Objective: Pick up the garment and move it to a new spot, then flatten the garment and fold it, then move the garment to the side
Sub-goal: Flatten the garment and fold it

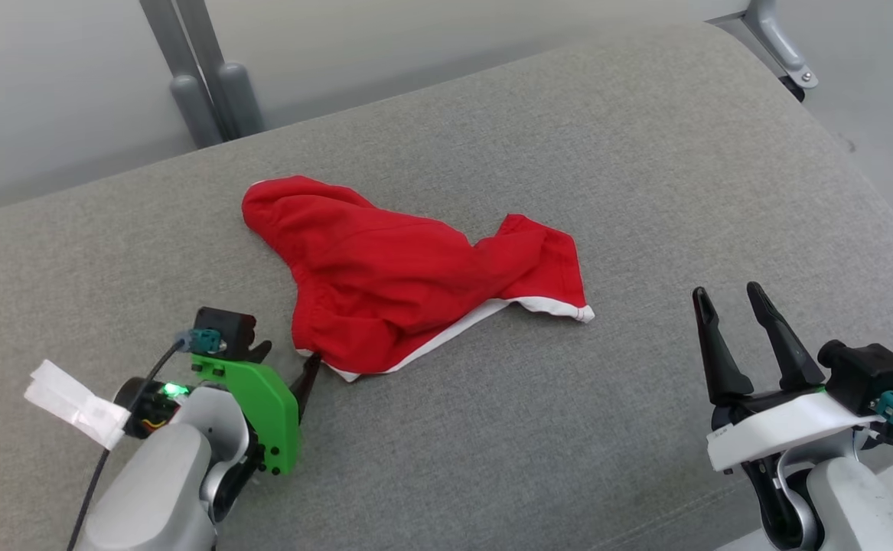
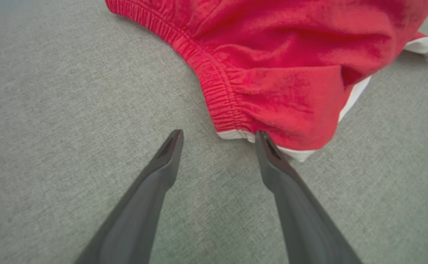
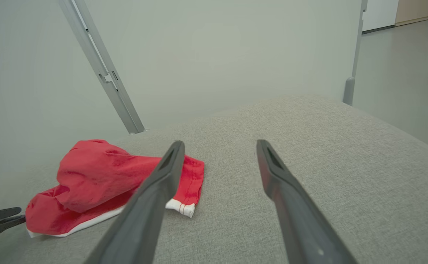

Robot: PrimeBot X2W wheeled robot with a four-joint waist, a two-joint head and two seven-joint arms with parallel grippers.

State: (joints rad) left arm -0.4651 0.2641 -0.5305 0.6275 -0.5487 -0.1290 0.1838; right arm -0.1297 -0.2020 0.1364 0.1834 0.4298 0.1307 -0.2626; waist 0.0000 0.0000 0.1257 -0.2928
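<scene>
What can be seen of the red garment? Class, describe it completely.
The red garment looks like soft cotton shorts with a gathered elastic waistband and white trim. It lies crumpled and unfolded on the grey cushion, nothing holding it. One fingertip of the open left gripper is at its near white edge, seemingly touching.

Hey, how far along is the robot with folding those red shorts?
Nothing looks done yet: the red shorts lie crumpled on the grey cushion. In hand: the left gripper, open, has one fingertip at their white hem, nothing gripped. The right gripper hangs open, apart from them. Left: picking up, moving, flattening, folding, setting aside.
</scene>
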